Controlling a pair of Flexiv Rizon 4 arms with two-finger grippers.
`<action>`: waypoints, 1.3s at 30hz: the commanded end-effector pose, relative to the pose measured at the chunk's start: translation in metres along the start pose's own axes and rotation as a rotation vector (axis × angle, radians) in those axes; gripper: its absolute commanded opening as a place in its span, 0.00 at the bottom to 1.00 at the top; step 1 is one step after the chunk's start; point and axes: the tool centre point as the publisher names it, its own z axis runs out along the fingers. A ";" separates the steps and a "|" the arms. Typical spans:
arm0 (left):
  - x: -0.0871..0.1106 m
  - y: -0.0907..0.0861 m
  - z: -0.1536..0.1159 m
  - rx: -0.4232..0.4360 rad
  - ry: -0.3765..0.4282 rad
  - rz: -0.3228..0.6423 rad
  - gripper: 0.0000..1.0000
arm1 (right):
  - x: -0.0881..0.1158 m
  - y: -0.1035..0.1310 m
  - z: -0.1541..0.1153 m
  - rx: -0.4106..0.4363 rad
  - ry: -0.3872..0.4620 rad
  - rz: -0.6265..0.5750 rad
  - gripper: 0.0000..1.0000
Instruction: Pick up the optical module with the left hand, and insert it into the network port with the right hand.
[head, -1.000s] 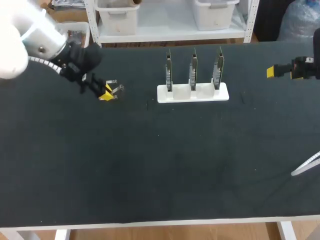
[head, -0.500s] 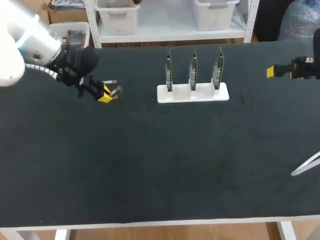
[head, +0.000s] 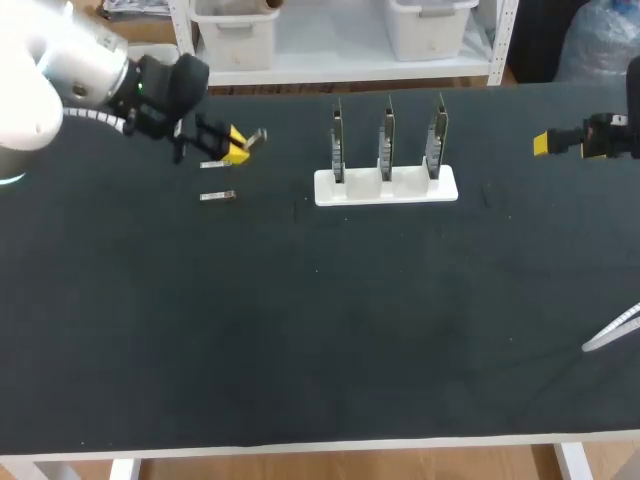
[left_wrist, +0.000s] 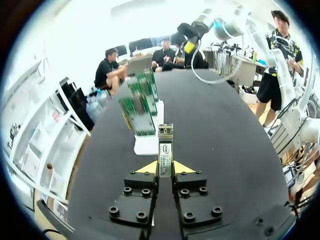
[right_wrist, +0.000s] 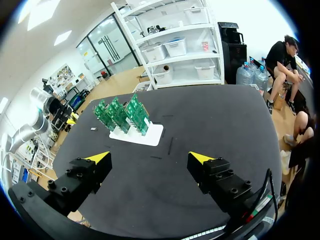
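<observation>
My left gripper hovers above the table's far left, shut on a thin silver optical module. In the left wrist view the module stands clamped between the yellow tips of that gripper and sticks out ahead toward the boards. Three green circuit boards with the network ports stand upright in a white holder. Two more modules lie on the mat below the left gripper. My right gripper is at the far right edge, open and empty.
A pale thin rod pokes in at the table's right edge. The boards and their white holder lie well ahead of the right gripper, with black mat between them.
My left gripper has risen from the mat and swung toward the back right with a module in it. Two modules stayed on the mat. The right arm kept still.
</observation>
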 end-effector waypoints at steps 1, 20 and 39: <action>-0.006 0.005 -0.001 -0.016 -0.098 0.021 0.00 | 0.000 0.000 0.001 0.001 0.000 0.000 1.00; -0.029 0.016 -0.007 -0.043 -0.244 0.109 0.00 | 0.000 0.000 0.001 0.001 0.000 0.000 1.00; -0.060 0.062 -0.008 -0.141 -0.373 0.209 0.00 | 0.000 0.000 0.001 0.001 0.000 0.000 1.00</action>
